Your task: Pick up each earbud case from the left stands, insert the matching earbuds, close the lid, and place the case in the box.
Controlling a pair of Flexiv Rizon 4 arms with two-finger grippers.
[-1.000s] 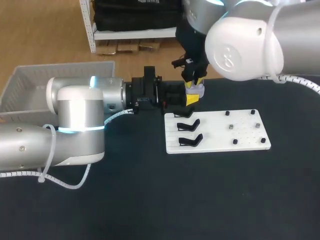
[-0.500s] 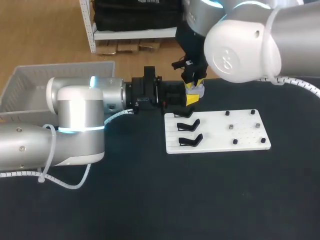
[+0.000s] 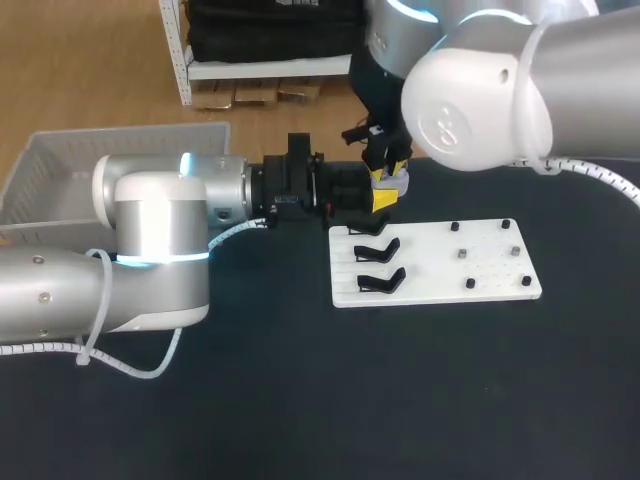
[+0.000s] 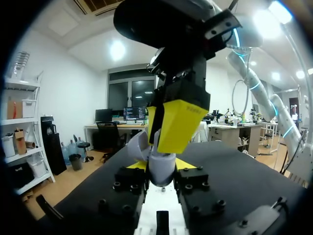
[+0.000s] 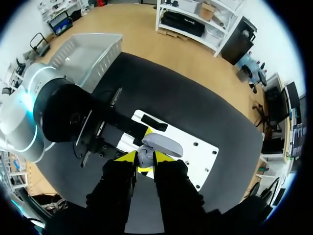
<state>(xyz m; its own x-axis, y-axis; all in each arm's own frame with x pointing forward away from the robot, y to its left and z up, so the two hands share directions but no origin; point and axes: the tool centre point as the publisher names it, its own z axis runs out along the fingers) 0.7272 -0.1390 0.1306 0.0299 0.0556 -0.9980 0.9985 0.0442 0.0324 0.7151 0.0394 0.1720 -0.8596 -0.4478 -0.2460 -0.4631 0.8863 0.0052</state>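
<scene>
The right jaws look clenched on the pale earbud case (image 5: pixel 159 143), lid seemingly open, held above the white board's (image 3: pixel 430 290) stand end. The left jaws flank its base; whether they are gripping it, I can't tell. Six small pieces, the earbuds (image 3: pixel 462 254) I'd guess, sit on the board, so inserting them, closing the lid and placing the case in the box (image 3: pixel 60 160) are not yet done.

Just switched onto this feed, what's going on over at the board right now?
The left gripper is shut on the earbud case, holding it lid open over the far edge of the white board. The right gripper is down on the case from above; whether it carries an earbud cannot be seen. Three black stands are empty. The case is not yet in the box.
</scene>
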